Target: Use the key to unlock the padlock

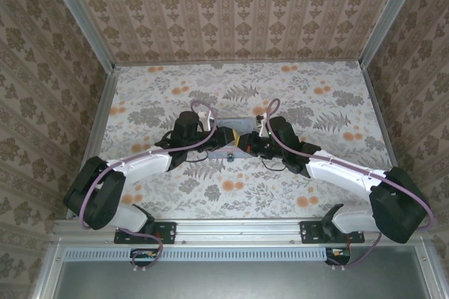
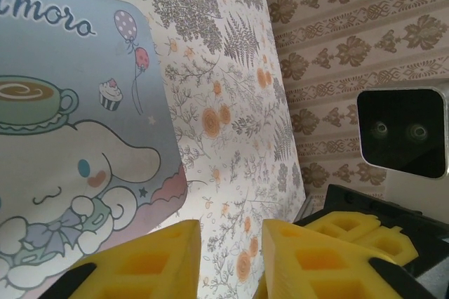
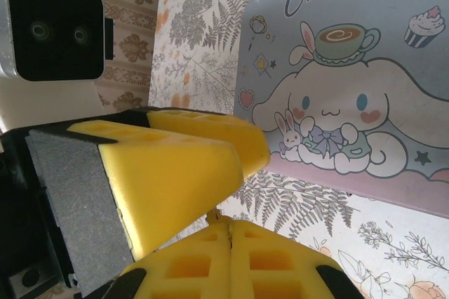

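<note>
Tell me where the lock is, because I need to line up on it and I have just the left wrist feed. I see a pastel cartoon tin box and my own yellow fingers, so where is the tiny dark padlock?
Observer: The top camera shows the tiny dark, teal-tinged padlock at the near edge of the pastel rectangular cartoon tin, just below where the arms meet.
Operator: Is the right gripper shut?
Observer: Yes. In the right wrist view the right gripper has its yellow fingers pressed together.
Operator: How do the two grippers stand?
Observer: From above, the left gripper and the right one meet almost tip to tip over the tin.
</note>
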